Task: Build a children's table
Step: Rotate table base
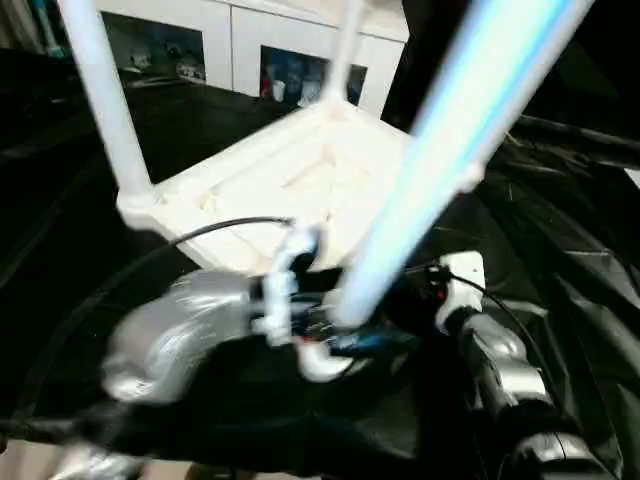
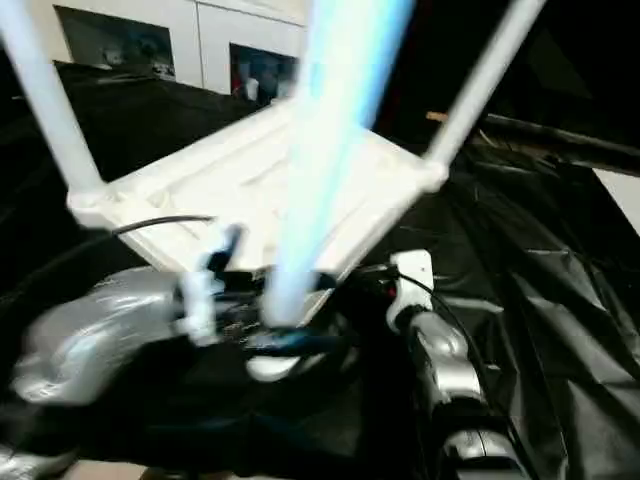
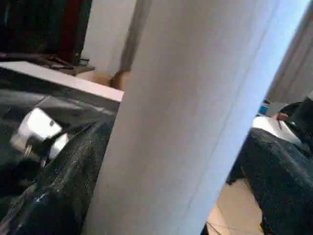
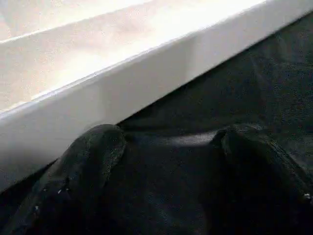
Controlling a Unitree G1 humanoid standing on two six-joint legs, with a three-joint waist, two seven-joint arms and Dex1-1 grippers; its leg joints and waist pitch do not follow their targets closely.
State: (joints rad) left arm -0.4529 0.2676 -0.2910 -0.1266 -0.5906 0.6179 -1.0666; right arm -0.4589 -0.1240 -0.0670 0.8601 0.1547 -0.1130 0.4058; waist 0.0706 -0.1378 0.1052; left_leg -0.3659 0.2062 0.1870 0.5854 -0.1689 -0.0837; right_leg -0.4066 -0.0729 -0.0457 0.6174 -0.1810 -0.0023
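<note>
Children's table, inverted on the counter — light, stiff, slick plastic; left gripper jaws clasp near leg — right gripper jaws wide beside the rim

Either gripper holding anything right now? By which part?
Right gripper: empty, open beside the white plastic tabletop rim. Left gripper: at the socket end of the near white tapered tube leg; grip cannot be told.

Children's table lies upside down on the work table, legs up. One leg at its left corner, one leg at the far corner, one at the right corner, nearest leg at the front corner. Cabinet behind it. Both forearms in front of it.
</note>
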